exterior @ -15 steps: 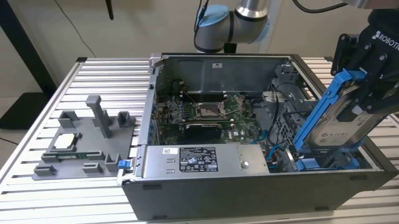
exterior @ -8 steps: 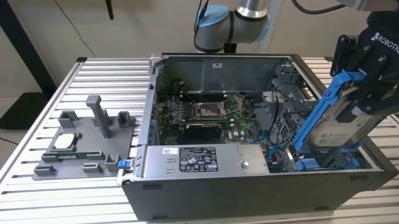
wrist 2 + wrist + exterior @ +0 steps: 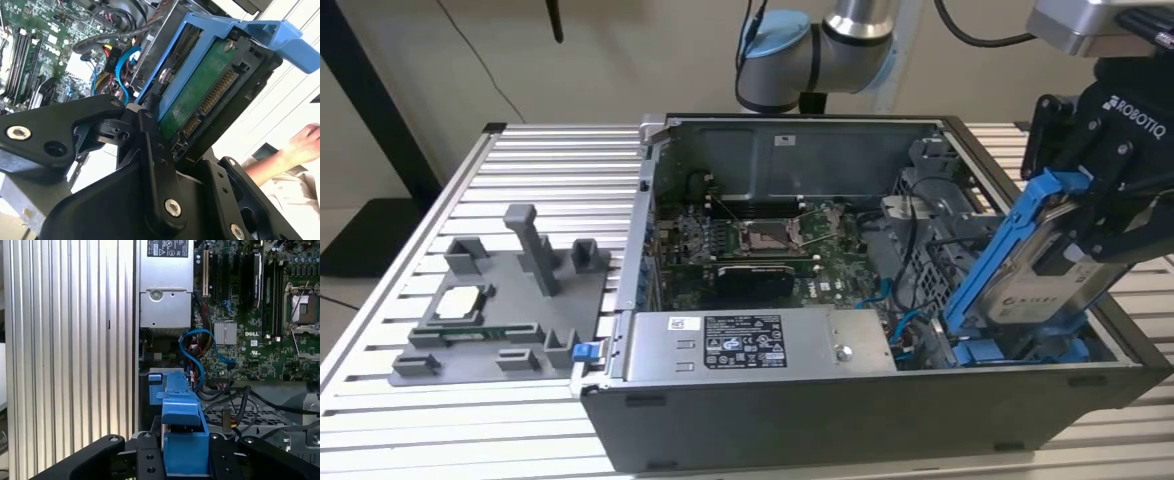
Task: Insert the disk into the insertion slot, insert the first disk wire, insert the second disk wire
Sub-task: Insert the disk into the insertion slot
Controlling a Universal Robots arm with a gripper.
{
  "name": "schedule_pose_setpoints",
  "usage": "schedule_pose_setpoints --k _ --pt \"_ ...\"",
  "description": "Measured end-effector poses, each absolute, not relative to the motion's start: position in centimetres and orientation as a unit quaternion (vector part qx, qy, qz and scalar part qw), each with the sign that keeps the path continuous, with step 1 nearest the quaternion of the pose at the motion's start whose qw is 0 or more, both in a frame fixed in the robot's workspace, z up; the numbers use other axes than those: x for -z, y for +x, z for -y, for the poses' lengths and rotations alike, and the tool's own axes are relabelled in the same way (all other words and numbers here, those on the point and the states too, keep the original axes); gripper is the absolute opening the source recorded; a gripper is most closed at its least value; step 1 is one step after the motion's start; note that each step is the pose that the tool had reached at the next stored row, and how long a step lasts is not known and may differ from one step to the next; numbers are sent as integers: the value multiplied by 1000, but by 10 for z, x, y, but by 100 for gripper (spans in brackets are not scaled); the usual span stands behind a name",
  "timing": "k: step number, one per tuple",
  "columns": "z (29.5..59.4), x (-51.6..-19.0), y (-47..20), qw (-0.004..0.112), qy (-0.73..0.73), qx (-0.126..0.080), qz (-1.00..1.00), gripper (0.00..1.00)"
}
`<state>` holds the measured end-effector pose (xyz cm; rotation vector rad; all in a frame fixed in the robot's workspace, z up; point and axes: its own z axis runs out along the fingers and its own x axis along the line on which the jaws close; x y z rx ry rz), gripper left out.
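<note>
Pincer: the black pincer (image 3: 1094,215) is clamped on the upper end of the disk, one finger (image 3: 150,135) on each side of its blue carrier (image 3: 182,415).
Disk: the disk (image 3: 1047,285) is tilted, upper end leaning towards the exterior view's right above the case wall, lower end down inside the case. In the second wrist view its green circuit board (image 3: 195,95) and connector edge face the camera, with nothing plugged in.
Insertion slot: the insertion slot (image 3: 987,345) is in the grey drive cage (image 3: 937,262) at the exterior view's right of the case. The disk's lower end is at its mouth; how far it has entered cannot be told.
Blue cable: the blue cable (image 3: 192,352) lies looped and loose inside the case, near the cage and apart from the disk.
Case: the open computer case (image 3: 854,420) lies on the ribbed metal worktop (image 3: 534,180), mainboard (image 3: 761,240) exposed.
Grey tray: the grey tray (image 3: 507,310) sits on the worktop beside the case, at the exterior view's left.
Person: a hand (image 3: 305,145) is outside the case, apart from the disk.
</note>
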<state>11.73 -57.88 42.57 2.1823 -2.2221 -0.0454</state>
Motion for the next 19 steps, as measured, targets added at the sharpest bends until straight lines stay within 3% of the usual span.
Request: schedule_pose_setpoints --k 19 --pt "579 -418 119 14 701 15 713 0"
